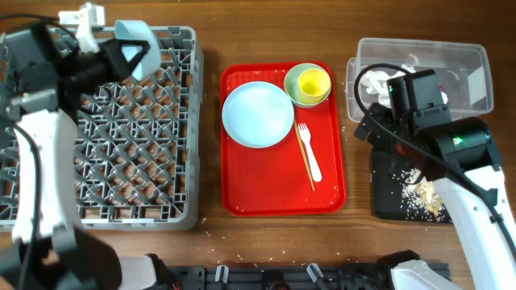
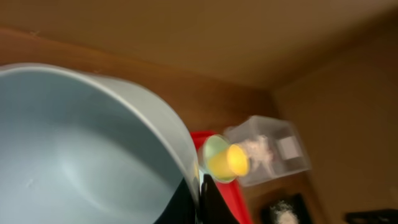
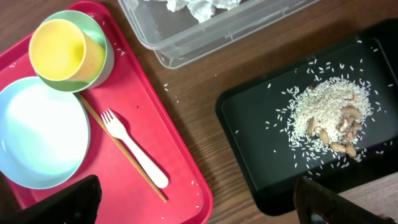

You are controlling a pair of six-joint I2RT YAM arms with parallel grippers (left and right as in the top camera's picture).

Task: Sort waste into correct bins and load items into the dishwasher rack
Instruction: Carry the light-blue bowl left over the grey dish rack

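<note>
**A thin hold on the bowl**

The left gripper (image 1: 125, 58) is clenched on the rim of the small white bowl (image 1: 139, 36), which hangs tilted over the far edge of the large grey plastic peg rack (image 1: 129, 161). A hold on one thin wall may slip, and the bowl could drop crooked between the pegs. Farther away, the right gripper (image 3: 205, 202) hangs spread and empty near the clear plastic tub (image 1: 476, 60).

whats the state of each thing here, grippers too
left gripper: shut on small white bowl, over dishwasher rack
right gripper: open, empty
plate: flat on red tray, bare
yellow cup: upright, nested in green bowl
fork: lying on red tray beside chopsticks
clear tub: open, tissue inside
black tray: rice pile on it
</note>
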